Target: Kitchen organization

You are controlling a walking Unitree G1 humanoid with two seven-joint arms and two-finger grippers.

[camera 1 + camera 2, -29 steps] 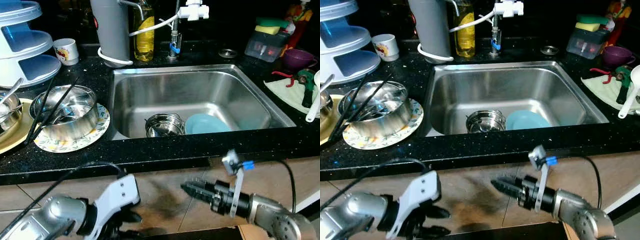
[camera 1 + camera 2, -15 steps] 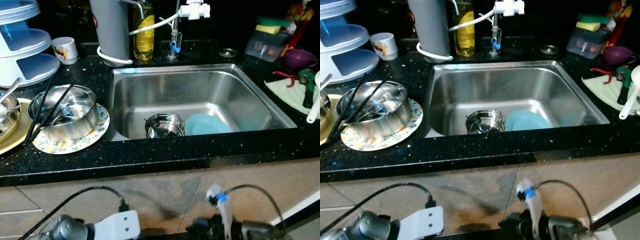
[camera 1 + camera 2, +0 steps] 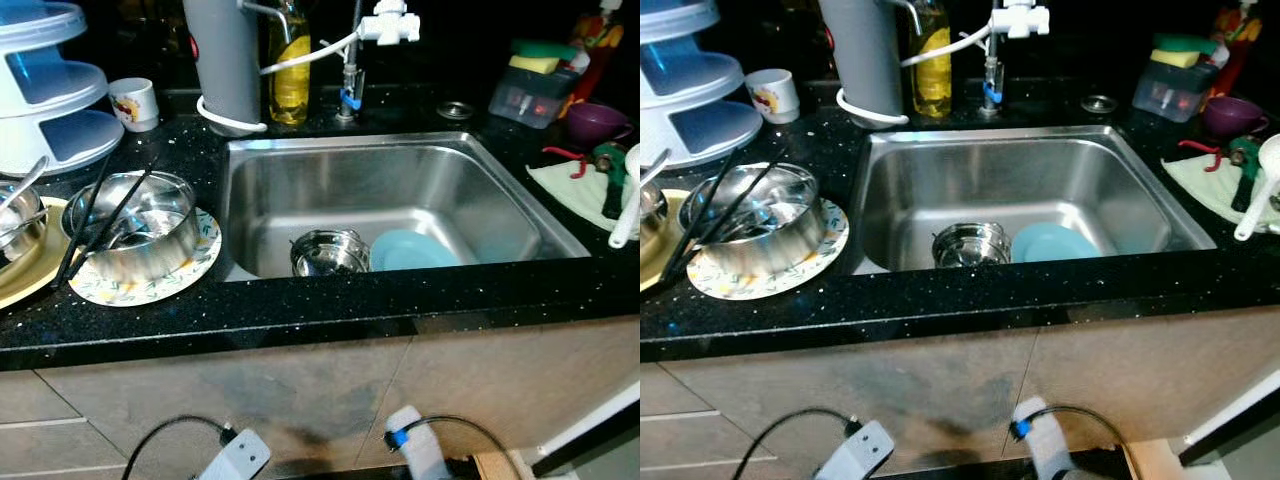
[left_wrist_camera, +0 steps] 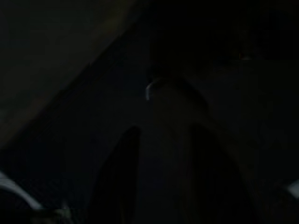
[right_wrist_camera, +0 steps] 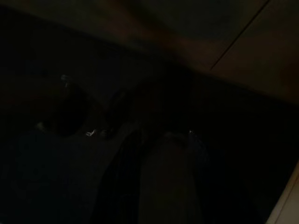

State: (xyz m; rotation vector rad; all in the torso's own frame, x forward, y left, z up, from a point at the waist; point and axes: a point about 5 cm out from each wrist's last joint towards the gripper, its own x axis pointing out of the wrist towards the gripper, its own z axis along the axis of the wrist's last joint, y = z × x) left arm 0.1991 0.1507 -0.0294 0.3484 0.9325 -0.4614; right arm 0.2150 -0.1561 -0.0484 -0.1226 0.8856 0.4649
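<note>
Steel pot [image 3: 329, 252] and blue plate [image 3: 412, 249] sit touching in your sink [image 3: 500, 190]; lifting one may knock the other. Grippers' state: cannot tell, too dark.

Stainless sink [image 3: 480, 190], rectangular, set into black speckled countertop [image 3: 300, 310]. Inside, near front wall: small steel pot [image 3: 328, 252], upright, just beside light blue plate [image 3: 412, 250] lying flat. Left of sink on countertop: wide steel bowl [image 3: 135, 225], upright, resting on patterned plate [image 3: 205, 255]. Black chopsticks [image 3: 92, 225] leaning across bowl rim, tilted.
</note>
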